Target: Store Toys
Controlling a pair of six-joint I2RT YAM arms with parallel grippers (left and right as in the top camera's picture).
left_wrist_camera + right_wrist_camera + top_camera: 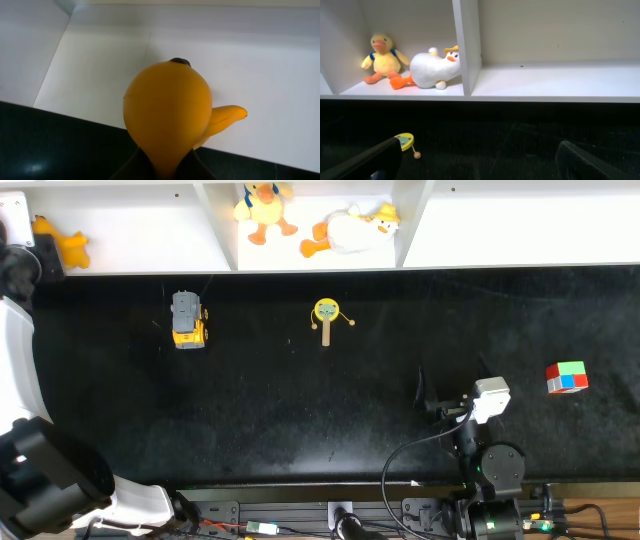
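An orange toy bunch of bananas fills the space between my left gripper's fingers, which are shut on it. The bunch is held over the floor of the white shelf's left compartment. A yellow plush duck and a white plush goose lie in the middle compartment; both toys also face the right wrist camera. On the black table are a yellow and grey toy truck, a yellow rattle drum and a coloured cube. My right gripper stands open and empty raised over the table.
The shelf's right compartment is bare. White dividers separate the compartments. Cables and arm bases run along the table's near edge.
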